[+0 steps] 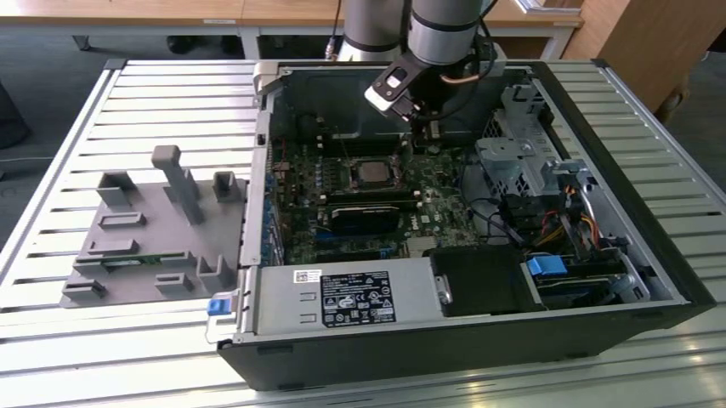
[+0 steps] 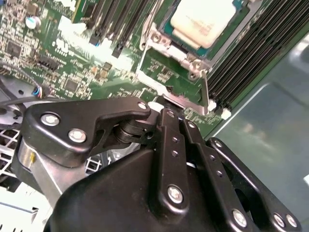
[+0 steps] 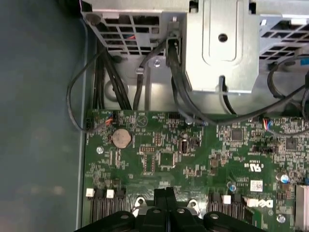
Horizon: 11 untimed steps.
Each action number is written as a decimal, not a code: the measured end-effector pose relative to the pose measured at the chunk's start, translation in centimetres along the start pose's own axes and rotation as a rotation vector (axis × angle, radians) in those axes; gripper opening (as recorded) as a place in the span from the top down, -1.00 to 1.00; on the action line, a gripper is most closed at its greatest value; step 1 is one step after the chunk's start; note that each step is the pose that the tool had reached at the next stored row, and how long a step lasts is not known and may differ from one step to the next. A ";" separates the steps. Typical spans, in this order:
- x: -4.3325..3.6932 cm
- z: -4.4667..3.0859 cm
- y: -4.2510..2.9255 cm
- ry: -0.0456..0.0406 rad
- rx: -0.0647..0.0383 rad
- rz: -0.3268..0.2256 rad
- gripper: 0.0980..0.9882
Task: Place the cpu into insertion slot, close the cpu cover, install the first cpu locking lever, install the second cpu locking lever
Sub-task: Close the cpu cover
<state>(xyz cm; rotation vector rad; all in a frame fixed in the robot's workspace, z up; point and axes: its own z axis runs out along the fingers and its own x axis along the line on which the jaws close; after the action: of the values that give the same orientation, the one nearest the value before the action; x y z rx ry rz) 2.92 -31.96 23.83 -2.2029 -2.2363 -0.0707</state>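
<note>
The cpu (image 1: 371,174) (image 2: 203,19), a small square chip with a dull silver top, lies flat in the middle of the green motherboard. The cpu cover (image 2: 176,48), a thin silver frame, lies down around it. The insertion slot is hidden beneath them. A thin metal locking lever (image 2: 205,89) runs along one side of the frame. My gripper (image 1: 429,134) (image 2: 164,112) (image 3: 165,192) hangs low over the board just beyond the socket's far corner on the exterior view's right. Its black fingers are pressed together with nothing visible between them.
The board sits in an open computer case (image 1: 635,255) with tall walls all round. A black heat-sink block (image 1: 363,217) lies just in front of the socket. A metal drive cage (image 1: 511,161) with cables stands to the exterior view's right. A grey fixture (image 1: 159,229) rests on the slatted table.
</note>
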 end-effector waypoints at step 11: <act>0.03 0.06 -1.49 -0.0001 0.000 0.000 0.98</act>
<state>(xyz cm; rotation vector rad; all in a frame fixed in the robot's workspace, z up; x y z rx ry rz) 1.43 -31.95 23.72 -2.2027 -2.2365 -0.0706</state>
